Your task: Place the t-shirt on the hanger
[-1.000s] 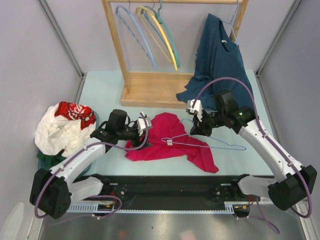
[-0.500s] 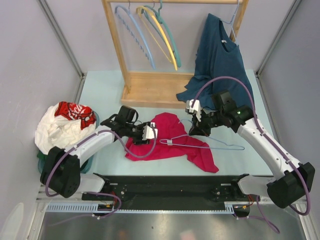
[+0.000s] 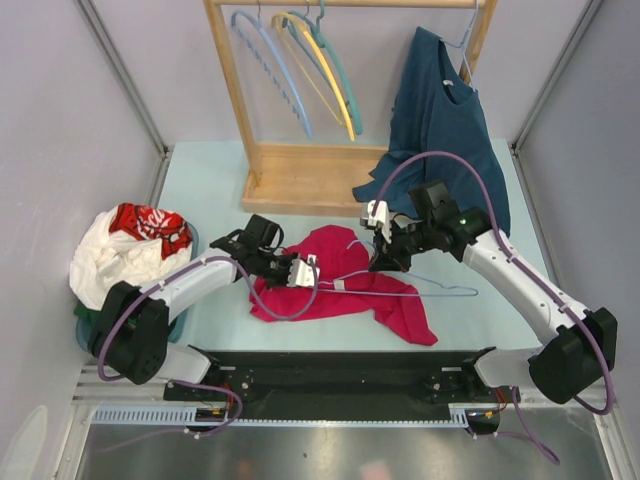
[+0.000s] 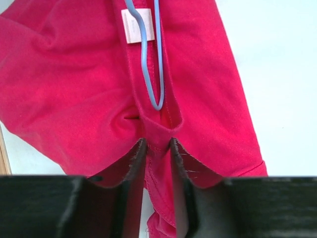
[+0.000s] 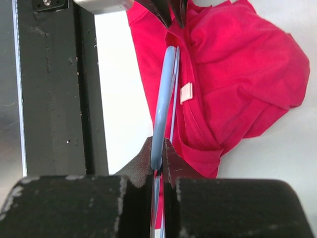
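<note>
Shirt (image 3: 340,282) is lying crumpled on the table (image 3: 210,180) in front of the two arms, in the overhead view. The hanger (image 3: 462,291) is held partly raised by the right gripper, one end over the red cloth and the other reaching out to the right over bare table. The left gripper (image 3: 305,272) is sitting low at the shirt's left side. The right gripper (image 3: 378,264) is pointing down at the hanger near the shirt's upper right edge. A heap of clothes (image 3: 125,255) is sitting at the far left, well apart from the shirt.

In the left wrist view, the left gripper (image 4: 157,146) is pinching a stitched fold of the shirt (image 4: 74,94), its fingers (image 4: 136,154) nearly together with cloth between them. The rounded end of the hanger (image 4: 156,105) is resting on the cloth just beyond the fingertips, its wire crossing the white label (image 4: 130,27).

In the right wrist view, the right gripper (image 5: 157,148) is clamping the hanger (image 5: 161,99), fingers pressed against the wire. The wire is running away from the fingers along the edge of the shirt (image 5: 237,74), beside the label (image 5: 186,92).
</note>
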`<state>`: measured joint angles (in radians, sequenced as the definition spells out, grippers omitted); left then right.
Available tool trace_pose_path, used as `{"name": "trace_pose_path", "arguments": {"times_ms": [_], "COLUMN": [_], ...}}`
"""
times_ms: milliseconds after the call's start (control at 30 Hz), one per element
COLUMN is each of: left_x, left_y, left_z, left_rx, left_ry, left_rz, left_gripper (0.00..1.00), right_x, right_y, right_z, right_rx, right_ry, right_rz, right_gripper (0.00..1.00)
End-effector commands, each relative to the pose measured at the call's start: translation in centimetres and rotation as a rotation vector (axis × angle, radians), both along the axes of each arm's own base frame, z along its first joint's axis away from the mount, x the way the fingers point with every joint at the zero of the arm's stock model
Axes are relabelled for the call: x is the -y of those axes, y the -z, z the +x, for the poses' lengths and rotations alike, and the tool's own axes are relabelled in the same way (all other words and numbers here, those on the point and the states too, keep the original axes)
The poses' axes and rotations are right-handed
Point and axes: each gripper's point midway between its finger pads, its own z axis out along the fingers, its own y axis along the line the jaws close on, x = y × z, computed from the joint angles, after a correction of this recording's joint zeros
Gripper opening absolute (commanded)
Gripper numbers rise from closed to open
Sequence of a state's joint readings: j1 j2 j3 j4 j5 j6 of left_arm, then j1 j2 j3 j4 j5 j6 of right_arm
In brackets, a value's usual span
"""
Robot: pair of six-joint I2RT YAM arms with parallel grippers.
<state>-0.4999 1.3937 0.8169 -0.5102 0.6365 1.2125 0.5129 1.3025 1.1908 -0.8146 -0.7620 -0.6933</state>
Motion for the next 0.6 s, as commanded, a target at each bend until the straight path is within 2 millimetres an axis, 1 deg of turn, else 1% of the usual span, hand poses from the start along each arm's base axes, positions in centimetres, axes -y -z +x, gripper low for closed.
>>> {"name": "trace_pose_path", "arguments": {"times_ms": [0, 33, 67, 133, 233, 333, 433, 500, 567], "left_x": [1.2, 1.3, 1.4, 1.7, 1.8, 1.9, 2.2, 2.5, 2.8], "left_y": [-1.9, -2.4, -2.7, -3.5, -4.5, -5.4, -6.6, -7.6, -8.1], "left_z": [1.2, 1.3, 1.2, 1.1, 0.9, 0.7, 0.6, 0.4, -0.2], "left_rx": [0.042, 0.045, 0.036, 0.033, 0.026, 0.023, 0.028, 0.029, 0.015], "left_ry": [0.018, 0.021, 0.017, 0.015, 0.012, 0.011, 0.014, 0.021, 0.030], "left_rz": [-0.037, -0.044, -0.054, -0.070, -0.089, -0.098, -0.123, -0.145, -0.152], "left_gripper": [0.17, 0.13, 0.06, 0.00, 0.00, 0.00, 0.00, 0.00, 0.00], "right_x": [-1.3, -1.4, -1.7, -2.0, -2.4, -3.0, -3.8, -4.1, -4.8], "right_y": [-1.4, -1.3, -1.5, -1.5, -1.5, -1.9, -2.3, -2.0, -1.8], "right_z": [0.7, 0.8, 1.0, 1.2, 1.6, 1.8, 1.3, 0.8, 0.6], "right_rx": [0.075, 0.074, 0.085, 0.096, 0.102, 0.128, 0.146, 0.158, 0.167], "right_ry": [-0.043, -0.045, -0.046, -0.047, -0.054, -0.072, -0.114, -0.143, -0.166], "right_rz": [0.068, 0.069, 0.079, 0.085, 0.097, 0.129, 0.167, 0.177, 0.196], "right_gripper": [0.00, 0.00, 0.00, 0.00, 0.00, 0.00, 0.00, 0.00, 0.00]}}
